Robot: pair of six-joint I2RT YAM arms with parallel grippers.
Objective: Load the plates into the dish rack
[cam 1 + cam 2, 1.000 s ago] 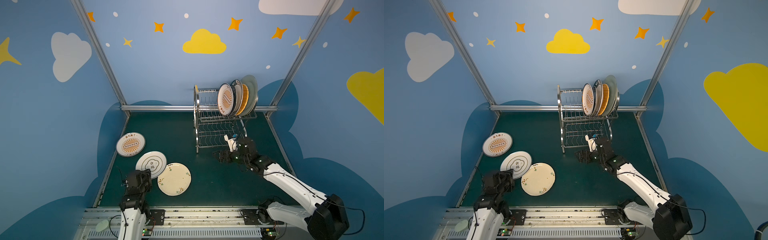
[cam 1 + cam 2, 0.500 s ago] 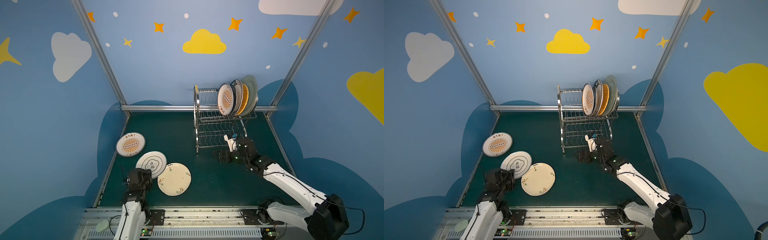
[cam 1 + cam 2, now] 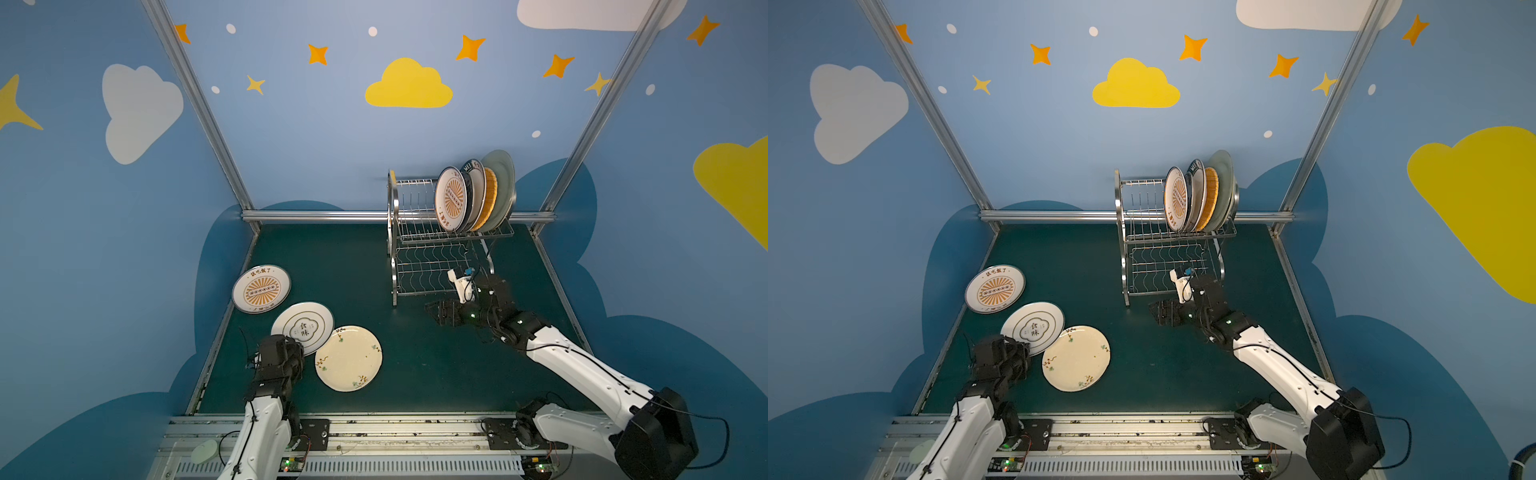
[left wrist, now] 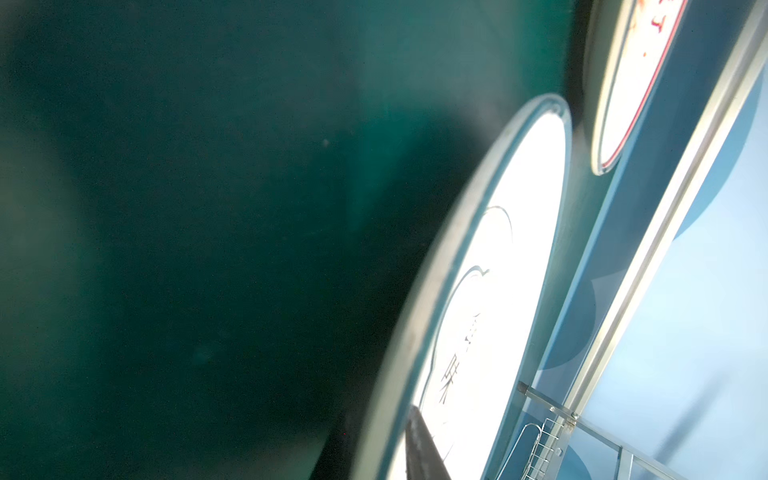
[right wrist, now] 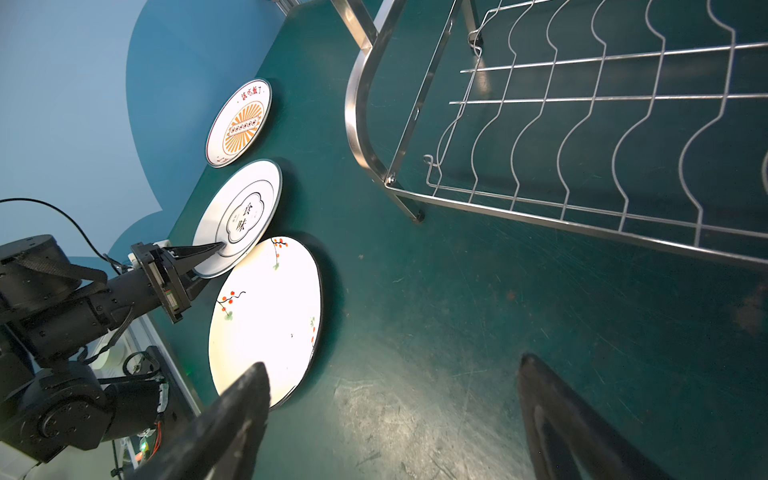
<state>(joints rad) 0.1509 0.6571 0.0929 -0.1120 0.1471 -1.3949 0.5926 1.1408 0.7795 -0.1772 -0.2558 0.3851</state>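
L jaws pinch narrow on near rim of round white ceramic plate w/ cloud emblem (image 5: pixel 241 216), on green counter (image 3: pixel 353 270) well apart from shiny steel-wire dish rack (image 3: pixel 394 249). Rim grip prob. so it slots in upright. R jaws wide, empty, just before rack.

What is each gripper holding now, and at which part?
The left gripper pinches the cloud plate at its rim nearest the arm. The right gripper is open and empty.
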